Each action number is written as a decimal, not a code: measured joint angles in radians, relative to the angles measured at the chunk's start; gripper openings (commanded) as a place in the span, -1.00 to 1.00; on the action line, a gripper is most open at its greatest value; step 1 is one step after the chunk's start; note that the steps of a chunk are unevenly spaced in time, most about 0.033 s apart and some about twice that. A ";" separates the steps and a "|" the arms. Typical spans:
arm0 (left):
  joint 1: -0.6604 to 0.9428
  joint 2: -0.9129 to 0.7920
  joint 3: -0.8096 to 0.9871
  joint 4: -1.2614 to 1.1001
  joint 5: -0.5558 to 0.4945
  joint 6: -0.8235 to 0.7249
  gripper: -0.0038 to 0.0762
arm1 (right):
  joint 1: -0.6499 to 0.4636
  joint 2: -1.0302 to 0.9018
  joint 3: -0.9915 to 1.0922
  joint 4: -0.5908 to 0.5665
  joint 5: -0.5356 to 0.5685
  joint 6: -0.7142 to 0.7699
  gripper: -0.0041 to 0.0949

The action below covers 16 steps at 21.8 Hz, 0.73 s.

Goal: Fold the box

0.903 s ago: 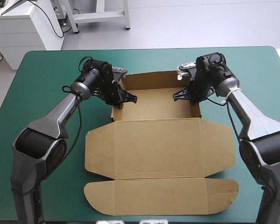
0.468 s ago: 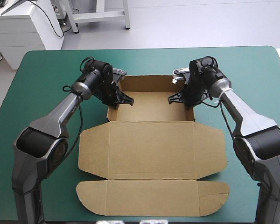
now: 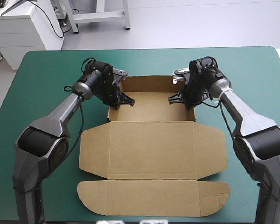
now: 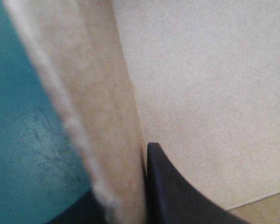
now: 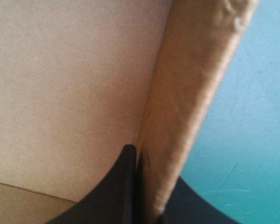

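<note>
High view: the brown box [image 3: 151, 108] sits left of where it lay earlier on the desk [image 3: 42, 70], and has barely moved since just before. The left jaws are clamped on its left side wall [image 4: 98, 116], the right jaws on its right side wall [image 5: 186, 116]. The lid [image 3: 151, 149] lies flat toward the near edge. The shifting may not be finished.

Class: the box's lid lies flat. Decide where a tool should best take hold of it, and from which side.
Probably the long round-cornered flap at the lid's near end, approached from the table's near edge. Its edge is free and farthest from the tray fold, so lifting there should swing the whole lid up.
</note>
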 measured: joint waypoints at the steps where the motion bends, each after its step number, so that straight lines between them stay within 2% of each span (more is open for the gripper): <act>1: 0.000 0.000 0.000 -0.004 0.000 0.002 -0.92 | 0.000 0.000 0.000 -0.002 0.000 0.000 -0.93; 3: 0.000 0.001 0.000 -0.015 -0.001 0.011 -0.90 | 0.000 0.000 0.001 -0.007 0.001 -0.001 -0.76; 4: 0.000 0.002 0.000 -0.019 -0.001 0.013 -0.80 | 0.000 0.000 0.001 -0.008 0.003 -0.006 -0.55; 5: 0.001 0.003 0.000 -0.024 -0.005 0.023 -0.62 | 0.000 0.000 0.002 -0.017 0.004 -0.020 -0.36; 6: 0.002 0.004 0.000 -0.029 -0.009 0.043 -0.27 | 0.001 0.000 0.002 -0.017 0.004 -0.036 0.00; 7: 0.002 0.008 0.000 -0.043 -0.011 0.089 -0.11 | 0.002 0.000 0.002 -0.017 0.004 -0.061 0.16; 8: 0.002 0.008 0.000 -0.051 -0.007 0.109 0.25 | 0.005 0.000 0.002 -0.017 0.004 -0.069 0.39; 10: -0.005 0.008 0.000 -0.082 0.010 0.135 0.61 | 0.007 0.000 0.002 -0.004 0.000 -0.085 0.53; 11: -0.010 0.008 0.000 -0.098 0.010 0.120 0.69 | 0.010 0.000 0.002 0.007 -0.004 -0.093 0.52; 16: -0.009 0.008 0.000 -0.110 0.009 0.076 0.70 | 0.015 0.000 0.002 0.017 -0.007 -0.102 0.52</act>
